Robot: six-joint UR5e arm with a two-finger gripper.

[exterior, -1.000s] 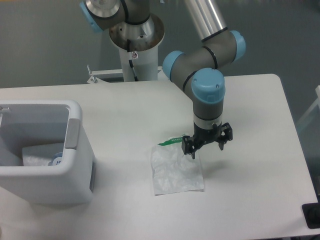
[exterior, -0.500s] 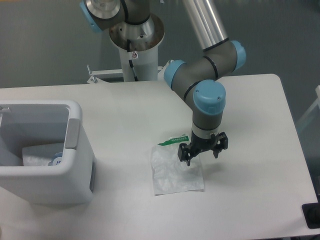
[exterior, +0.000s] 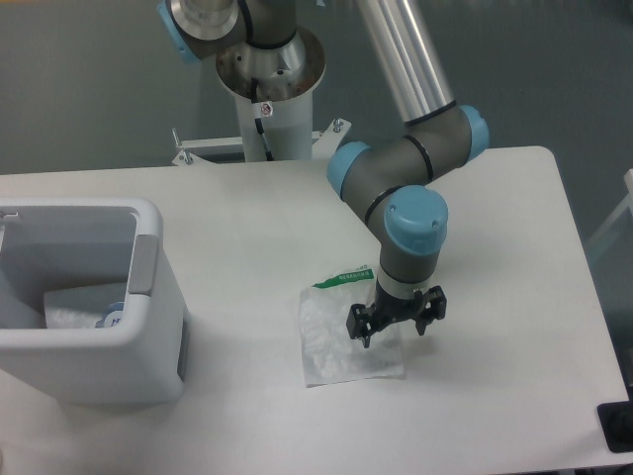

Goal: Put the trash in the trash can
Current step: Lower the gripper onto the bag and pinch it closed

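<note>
The flat clear plastic bag [exterior: 334, 346] with its green top strip [exterior: 341, 278] lies on the white table, right of centre. My gripper [exterior: 390, 334] hangs open low over the bag's right part, one finger over the plastic and the other past its right edge. Nothing is between the fingers. The white boxy trash can [exterior: 146, 259] stands at the left edge of the table. Inside it lies the bluish clear bottle [exterior: 107, 318], partly hidden by the bin wall.
The arm's base column [exterior: 269, 99] rises behind the table's far edge. The table's right edge [exterior: 584, 287] runs well off to the gripper's right. A dark object [exterior: 618, 426] sits off the table's front right corner.
The gripper has come down and a little to the left, from above the bag's top right corner to low over its right part. It stays open. The bag has not moved.
</note>
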